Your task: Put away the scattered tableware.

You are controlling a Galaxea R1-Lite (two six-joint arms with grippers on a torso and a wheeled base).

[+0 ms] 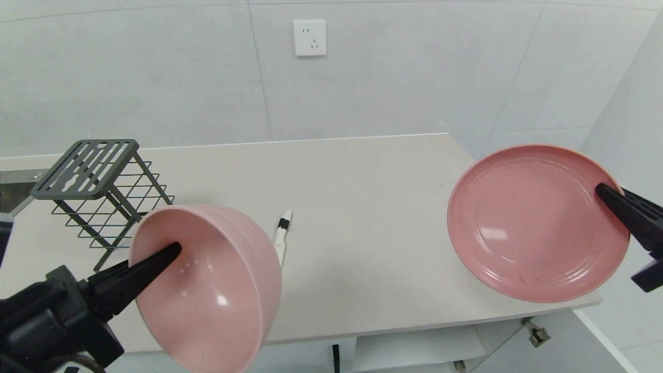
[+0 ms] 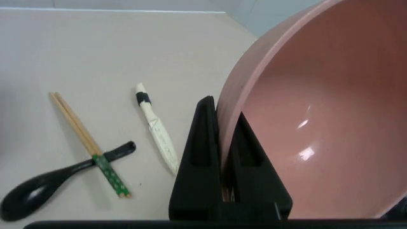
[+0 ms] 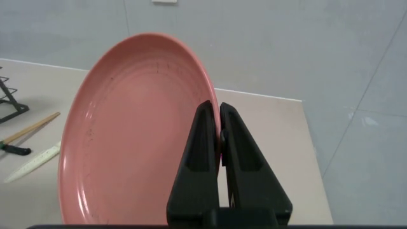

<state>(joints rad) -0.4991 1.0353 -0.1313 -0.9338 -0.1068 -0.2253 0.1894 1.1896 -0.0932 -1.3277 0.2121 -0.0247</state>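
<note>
My left gripper (image 1: 173, 248) is shut on the rim of a pink bowl (image 1: 212, 290), held tilted in the air over the table's front left; the rim sits pinched between the fingers (image 2: 226, 137) on the pink bowl (image 2: 324, 108). My right gripper (image 1: 603, 191) is shut on the rim of a pink plate (image 1: 533, 223), held tilted above the table's right edge, the same pink plate (image 3: 133, 133) being clamped by the right gripper (image 3: 220, 124). On the table lie a white knife (image 2: 157, 130), wooden chopsticks (image 2: 86, 143) and a black spoon (image 2: 44, 187).
A dark wire rack (image 1: 101, 186) with a slotted top stands at the table's back left. The beige table (image 1: 362, 207) ends at a tiled wall with a socket (image 1: 310, 37). The knife (image 1: 282, 235) lies just right of the bowl.
</note>
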